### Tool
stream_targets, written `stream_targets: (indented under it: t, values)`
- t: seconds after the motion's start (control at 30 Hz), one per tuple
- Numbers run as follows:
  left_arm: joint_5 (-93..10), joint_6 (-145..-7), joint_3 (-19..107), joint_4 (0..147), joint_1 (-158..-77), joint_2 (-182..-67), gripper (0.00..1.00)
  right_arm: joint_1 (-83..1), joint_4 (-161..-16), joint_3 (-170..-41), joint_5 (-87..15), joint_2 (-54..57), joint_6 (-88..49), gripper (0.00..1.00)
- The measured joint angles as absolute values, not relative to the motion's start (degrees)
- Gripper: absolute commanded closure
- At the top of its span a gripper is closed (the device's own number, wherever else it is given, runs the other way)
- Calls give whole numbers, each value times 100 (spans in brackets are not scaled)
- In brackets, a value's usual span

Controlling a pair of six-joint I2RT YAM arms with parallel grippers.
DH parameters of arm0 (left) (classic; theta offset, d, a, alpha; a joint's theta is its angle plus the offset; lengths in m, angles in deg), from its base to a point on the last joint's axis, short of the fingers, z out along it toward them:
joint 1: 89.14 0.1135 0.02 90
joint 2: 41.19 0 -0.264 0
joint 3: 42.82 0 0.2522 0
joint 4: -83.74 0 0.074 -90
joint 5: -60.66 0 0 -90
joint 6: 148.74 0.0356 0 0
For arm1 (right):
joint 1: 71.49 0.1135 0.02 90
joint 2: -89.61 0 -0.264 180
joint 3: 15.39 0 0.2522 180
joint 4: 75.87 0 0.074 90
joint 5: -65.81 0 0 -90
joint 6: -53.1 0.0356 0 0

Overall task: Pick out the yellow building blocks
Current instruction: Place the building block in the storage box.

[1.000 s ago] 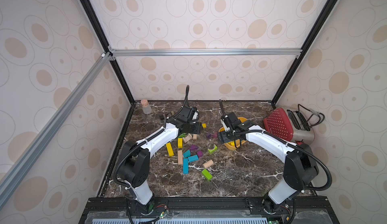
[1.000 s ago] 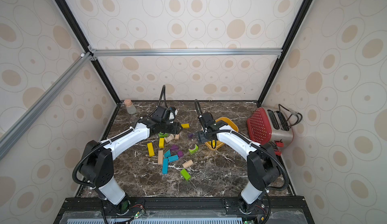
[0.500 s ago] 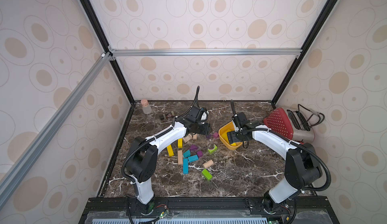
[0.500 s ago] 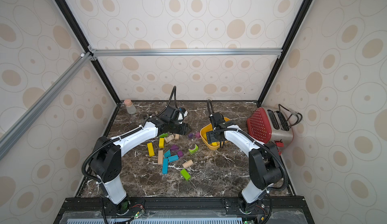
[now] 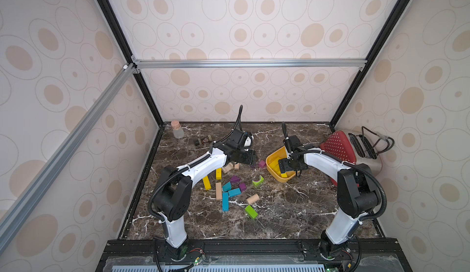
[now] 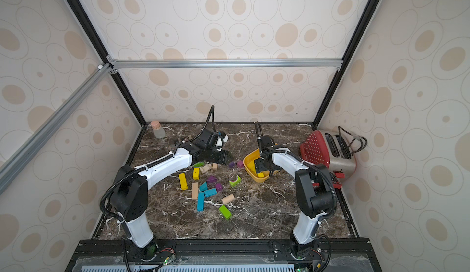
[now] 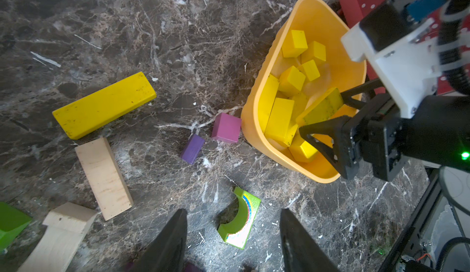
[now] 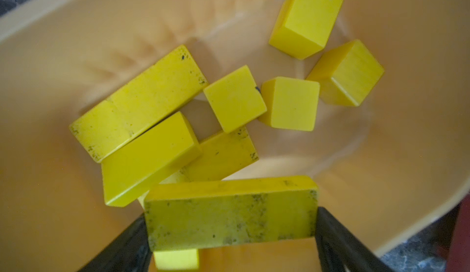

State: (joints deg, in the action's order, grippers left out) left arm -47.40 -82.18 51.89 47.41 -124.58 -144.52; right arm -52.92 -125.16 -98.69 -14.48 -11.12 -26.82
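Now | right fingers [image 8: 119, 247] grip yellow bar [image 8: 229, 217] inside bowl [image 7: 256, 141] rim | left fingers [image 7: 167, 242] half-spread, empty, above table [image 7: 152, 28]

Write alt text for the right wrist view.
A long yellow bar, gripped end to end by the right gripper, hangs over an orange-yellow bowl. Inside the bowl lie more yellow blocks: four cubes and several longer pieces.

Beige oval-patterned walls [image 5: 254, 16]; dark marble tabletop [image 5: 292, 214]; aluminium frame bars [image 5: 249, 63].
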Motion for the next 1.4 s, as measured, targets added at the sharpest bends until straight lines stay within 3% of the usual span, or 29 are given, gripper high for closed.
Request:
stream_targets:
  t: [0.43, 1.03, 1.4]
  values:
    - [-4594, -8082, 5189, 4551, -12458, -14452, 42, -5290, -12525, -9867, -1502, -990, -2522, 0]
    - [-4528, -8028, 5187, 4531, -12458, -14437, 42, -5244, -12531, -9845, -1537, -681, -2404, 0]
    - [-4331, -7966, 5152, 4424, -12460, -14339, 43, -4647, -12396, -9838, -1669, -209, -2249, 6]
